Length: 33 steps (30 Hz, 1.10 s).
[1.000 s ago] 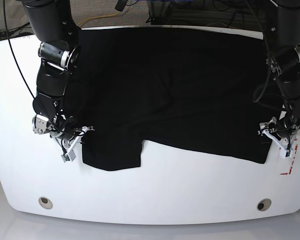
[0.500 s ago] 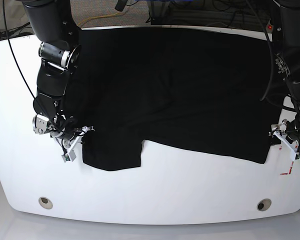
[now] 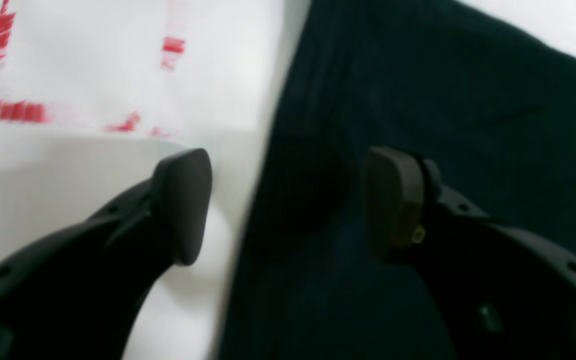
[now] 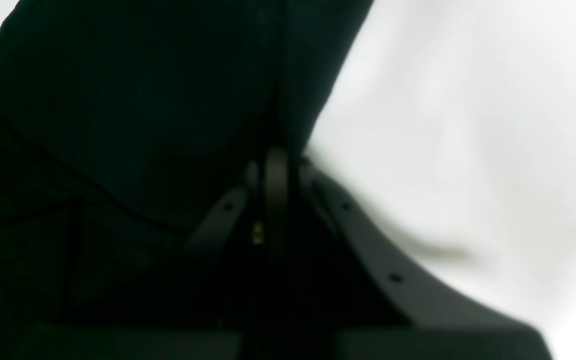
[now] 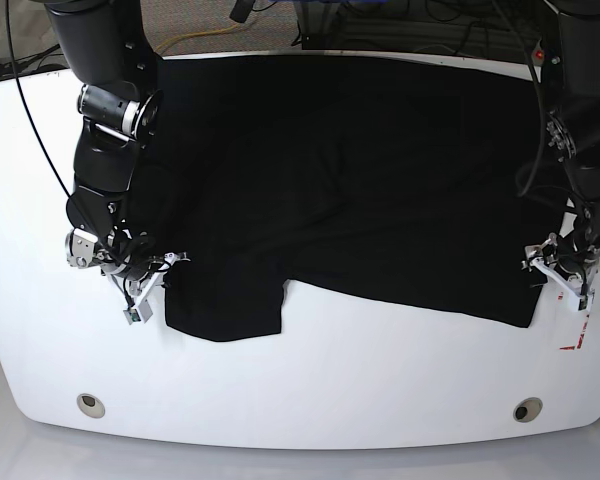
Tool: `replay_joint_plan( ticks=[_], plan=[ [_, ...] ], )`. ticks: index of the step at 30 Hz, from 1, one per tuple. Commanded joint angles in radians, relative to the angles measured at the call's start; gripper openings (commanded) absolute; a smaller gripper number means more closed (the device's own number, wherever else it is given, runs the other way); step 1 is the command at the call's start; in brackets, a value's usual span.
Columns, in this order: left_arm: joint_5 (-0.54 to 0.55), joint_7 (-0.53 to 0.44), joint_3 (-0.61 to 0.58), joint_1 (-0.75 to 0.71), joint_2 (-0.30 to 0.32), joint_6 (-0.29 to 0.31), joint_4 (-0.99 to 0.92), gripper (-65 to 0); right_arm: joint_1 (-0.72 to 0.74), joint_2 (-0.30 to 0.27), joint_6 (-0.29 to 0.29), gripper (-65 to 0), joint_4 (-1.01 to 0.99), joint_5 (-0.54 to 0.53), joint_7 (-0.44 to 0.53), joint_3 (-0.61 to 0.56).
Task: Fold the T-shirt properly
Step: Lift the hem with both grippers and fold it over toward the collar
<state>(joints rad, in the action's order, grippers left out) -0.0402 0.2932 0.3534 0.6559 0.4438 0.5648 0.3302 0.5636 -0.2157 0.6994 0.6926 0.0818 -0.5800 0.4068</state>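
A broad white table with rounded corners (image 5: 310,370) carries a large, soft black fabric T-shirt (image 5: 360,180), spread nearly flat across the far half of the surface, with a sleeve-like flap jutting toward the near edge. No print or lettering shows on the dark cloth in these views. The right gripper (image 5: 148,285) sits at the shirt's edge beside that flap; in the right wrist view its jaws are pressed together on a fold of the black fabric (image 4: 178,100), with cloth on one side and bare table on the other. The left gripper (image 3: 288,200) sits at the opposite edge of the shirt, jaws spread wide and holding nothing: one finger (image 3: 183,200) is over white table, the other (image 3: 393,200) over black cloth, so the hem runs between them. Small red tape marks (image 3: 18,110) lie on the table just beyond the outer finger. The likely risk is an uneven lift: if the left gripper closes too high it may miss the hem or catch only one layer, and the right side's pull would then drag the shirt askew and wrinkle the fold.
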Motion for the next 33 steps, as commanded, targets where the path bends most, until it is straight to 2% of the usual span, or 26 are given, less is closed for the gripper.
replay_joint_plan(
  ticks=[1,4,9,10,12,16,17,20,24,26,28,31,33],
  plan=[
    [0.001,0.028,-0.001,0.021,-0.027,0.013,0.004,-21.0,0.022,-0.009,-0.001,-65.0,0.011,0.009,-0.015,0.001],
    [0.001,0.028,-0.003,0.021,-0.069,0.013,0.004,-21.0,0.022,-0.009,-0.001,-65.0,0.011,0.009,-0.015,0.001],
    [0.001,0.028,-0.003,0.023,-0.078,0.013,0.005,-22.1,0.022,-0.009,-0.001,-65.0,0.011,0.009,-0.015,-0.001],
    [0.001,0.028,-0.003,0.023,-0.078,0.013,0.005,-24.2,0.022,-0.009,-0.001,-65.0,0.011,0.009,-0.015,-0.001],
    [0.001,0.027,-0.003,0.023,-0.078,0.013,0.007,-32.1,0.022,-0.009,-0.001,-65.0,0.011,0.009,-0.015,-0.001],
    [-0.002,0.024,-0.003,0.014,-0.075,0.013,0.079,-60.8,0.026,-0.009,-0.001,-65.0,0.012,0.009,-0.015,-0.004],
    [-0.002,0.025,-0.004,0.014,-0.076,0.013,0.099,-64.4,0.029,-0.009,-0.001,-65.0,0.012,0.009,-0.015,-0.004],
    [0.000,0.030,0.002,0.009,-0.076,0.016,0.191,-65.0,0.031,-0.006,-0.001,-65.0,0.066,0.009,-0.018,-0.006],
    [0.001,0.030,0.017,-0.068,-0.079,0.018,0.317,-65.0,0.025,0.017,-0.001,-65.0,0.172,0.020,-0.022,-0.007],
    [0.001,0.037,0.017,-0.089,-0.081,0.018,0.387,-65.0,0.025,0.017,-0.001,-65.0,0.213,0.020,-0.068,-0.007],
    [0.001,0.090,0.020,-0.106,-0.081,0.021,0.458,-65.0,0.023,0.017,-0.001,-65.0,0.279,0.011,-0.125,-0.007],
    [0.003,0.153,0.023,-0.114,-0.084,0.073,0.542,-65.0,0.016,0.019,-0.001,-65.0,0.375,0.009,-0.176,-0.007],
    [0.003,0.205,0.029,-0.135,-0.107,0.110,0.620,-65.0,-0.004,0.019,-0.001,-65.0,0.450,0.008,-0.226,-0.007]
  ],
)
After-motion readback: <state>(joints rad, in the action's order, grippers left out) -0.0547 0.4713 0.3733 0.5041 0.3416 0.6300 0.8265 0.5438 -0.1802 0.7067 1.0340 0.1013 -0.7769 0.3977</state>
